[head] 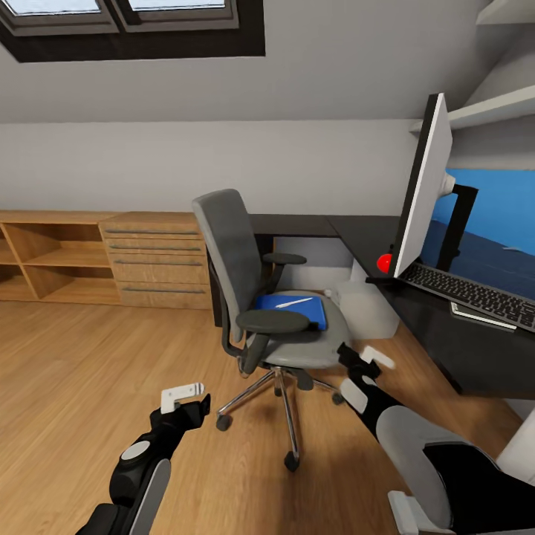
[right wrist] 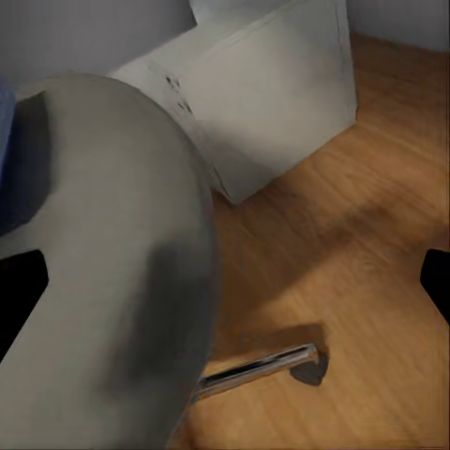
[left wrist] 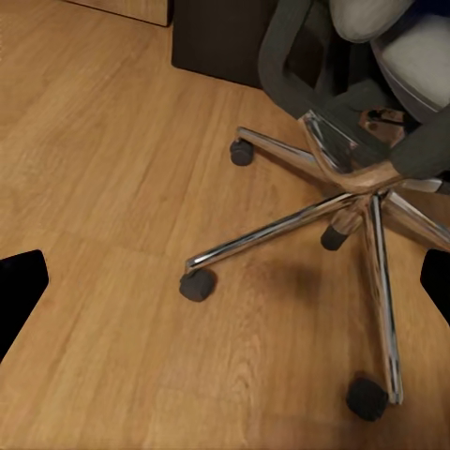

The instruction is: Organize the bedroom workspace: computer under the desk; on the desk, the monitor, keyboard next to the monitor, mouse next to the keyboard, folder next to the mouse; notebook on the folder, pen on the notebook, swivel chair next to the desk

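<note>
Folder (head: 291,310), blue, is lying flat on the chair (head: 264,297) seat, with what looks like a white pen (head: 294,302) on top of it. The chair sits on the wood floor (head: 82,386) right in front of me, just beside the dark desk (head: 446,334), its back turned toward my left. From my left wrist I get its chrome star base (left wrist: 361,202) and casters (left wrist: 197,284) on the floorboards.

On the desk to my right the monitor (head: 425,186) stands upright, seen nearly edge-on, with the keyboard (head: 472,293) right in front of it. A flat white thing at the keyboard's near edge could be the notebook (head: 481,317), can't really tell. There's a red ball-ish thing (head: 384,262) at the desk edge near the monitor's lower corner, no idea what it is. A pale box under the desk, the computer (right wrist: 262,103), shows up in my right wrist view behind the grey seat (right wrist: 112,262).

My left end effector (head: 186,397) hangs low over the floor, off to the left of the chair's base, fingers apart, gripping nothing. My right end effector (head: 364,368) is close by the seat's front right edge, fingers also apart and holding nothing.

Over on the left, along the far wall, there's a wooden shelf unit (head: 44,256) and drawers (head: 156,260).
</note>
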Tool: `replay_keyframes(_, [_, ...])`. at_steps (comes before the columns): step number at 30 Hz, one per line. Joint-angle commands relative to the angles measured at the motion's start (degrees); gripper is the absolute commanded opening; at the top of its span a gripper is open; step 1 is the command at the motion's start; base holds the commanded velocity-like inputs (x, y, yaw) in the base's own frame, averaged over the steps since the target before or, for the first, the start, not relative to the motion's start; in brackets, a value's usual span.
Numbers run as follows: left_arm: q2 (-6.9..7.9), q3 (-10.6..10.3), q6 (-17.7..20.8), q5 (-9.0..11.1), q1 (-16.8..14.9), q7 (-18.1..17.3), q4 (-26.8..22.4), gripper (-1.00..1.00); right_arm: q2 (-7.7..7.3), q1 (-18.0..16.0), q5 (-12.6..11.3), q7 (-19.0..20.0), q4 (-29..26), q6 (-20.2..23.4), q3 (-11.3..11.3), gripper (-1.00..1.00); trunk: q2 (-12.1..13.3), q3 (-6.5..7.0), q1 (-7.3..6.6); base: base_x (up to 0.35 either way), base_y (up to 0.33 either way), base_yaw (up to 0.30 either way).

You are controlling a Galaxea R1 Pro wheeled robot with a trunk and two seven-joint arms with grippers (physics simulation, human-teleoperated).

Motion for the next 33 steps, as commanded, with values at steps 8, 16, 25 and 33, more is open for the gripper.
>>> replay_keyframes(8, [0.01, 0.8, 0.2, 1.2, 0.0, 0.5, -0.1, 1.00, -0.56, 0.0, -8.7, -0.2, -0.3, -0.2, 0.3, 1.00, 0.0, -0.06, -0.01, 0.000, 0.000, 0.000])
replay_keyframes(16, [0.01, 2.9, 0.2, 2.1, 0.0, 0.4, -0.1, 1.00, -0.59, 0.0, -9.6, -0.3, -0.4, -0.2, 0.3, 1.00, 0.0, -0.06, -0.01, 0.140, 0.000, 0.000])
replay_keyframes(25, [0.01, 3.0, 0.2, 2.2, 0.0, 0.3, -0.1, 1.00, -1.12, 0.0, -9.9, -0.4, -0.3, 0.1, 0.2, 1.00, 0.0, -0.06, -0.01, 0.311, 0.000, 0.000])
replay_keyframes(33, [-0.20, 11.9, 0.3, 3.8, 0.0, 0.1, -0.3, 1.00, -3.44, 0.0, -14.5, -0.3, -0.2, 2.8, -0.2, 1.00, 0.0, -0.06, -0.01, 0.148, 0.000, 0.000])
